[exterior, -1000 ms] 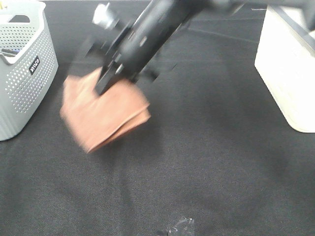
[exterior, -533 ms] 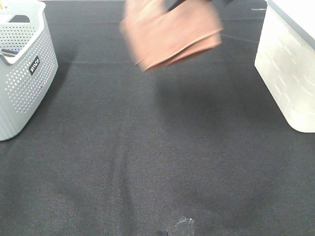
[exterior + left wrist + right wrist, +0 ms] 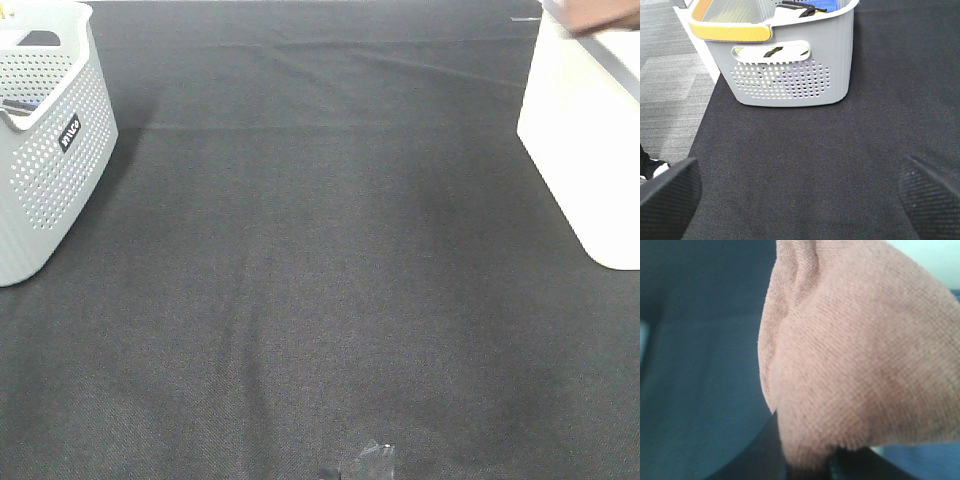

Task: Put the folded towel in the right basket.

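One folded towel (image 3: 855,355), pinkish-brown, fills my right wrist view, its lower edge clenched in the right gripper (image 3: 807,467). From the high camera I catch only a blurred sliver of it at one o'clock, above the white right basket (image 3: 580,150). My left gripper (image 3: 800,200) stands spread wide, facing the grey basket (image 3: 790,75) at ten o'clock.

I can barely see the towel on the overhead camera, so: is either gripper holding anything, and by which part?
The right gripper holds the folded towel, pinched at a bunched edge where the cloth runs into it. The left gripper is open and empty.
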You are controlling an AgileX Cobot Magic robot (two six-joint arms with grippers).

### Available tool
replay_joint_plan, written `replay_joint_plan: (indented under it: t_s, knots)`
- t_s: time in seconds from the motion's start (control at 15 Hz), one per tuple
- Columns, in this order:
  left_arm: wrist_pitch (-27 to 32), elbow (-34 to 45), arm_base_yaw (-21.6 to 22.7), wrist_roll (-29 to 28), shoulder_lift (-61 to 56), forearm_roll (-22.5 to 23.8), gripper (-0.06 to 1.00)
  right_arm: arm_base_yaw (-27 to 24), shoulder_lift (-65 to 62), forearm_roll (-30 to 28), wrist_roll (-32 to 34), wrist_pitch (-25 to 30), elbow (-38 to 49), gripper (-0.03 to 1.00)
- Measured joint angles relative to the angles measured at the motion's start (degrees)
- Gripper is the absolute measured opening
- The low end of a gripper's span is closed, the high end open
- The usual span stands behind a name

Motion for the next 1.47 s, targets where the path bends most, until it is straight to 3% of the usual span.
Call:
replay_joint_plan:
  t_s: [0.13,0.27,0.53,0.6,0.67,0.73,0.8,0.87,1.2,1.33,1.47]
  knots:
    - [0.0,0.0,0.0,0.0,0.0,0.0,0.99,-4.8,0.8,-1.0,0.0,-2.7,0.0,0.12]
    - [0.0,0.0,0.0,0.0,0.0,0.0,0.99,-6.2,1.7,-1.9,0.0,-3.7,0.0,0.12]
    - [0.0,0.0,0.0,0.0,0.0,0.0,0.99,-6.8,9.2,-10.5,-0.1,-4.6,-0.1,0.14]
    - [0.0,0.0,0.0,0.0,0.0,0.0,0.99,-6.8,10.5,-11.2,0.0,-4.6,-0.1,0.24]
    - [0.0,0.0,0.0,0.0,0.0,0.0,0.99,-6.8,11.3,-11.3,0.5,-4.6,-0.1,0.45]
    - [0.0,0.0,0.0,0.0,0.0,0.0,0.99,-6.5,11.5,-11.8,1.0,-4.7,-0.1,0.73]
    - [0.0,0.0,0.0,0.0,0.0,0.0,0.99,-6.2,11.5,-12.9,1.0,-5.2,-0.1,0.87]
    - [0.0,0.0,0.0,0.0,0.0,0.1,0.99,-5.7,11.5,-14.0,1.0,-5.2,-0.1,0.94]
    - [0.0,0.0,0.0,0.0,0.0,0.1,0.99,-1.9,11.3,-17.8,1.4,-2.2,-0.1,0.97]
    - [0.0,0.0,0.0,0.0,0.0,0.2,0.99,4.2,9.6,-23.4,2.0,-0.3,-0.1,0.97]
    - [0.0,0.0,0.0,0.0,0.0,0.2,0.99,6.9,7.3,-27.8,6.0,0.3,-0.1,0.97]
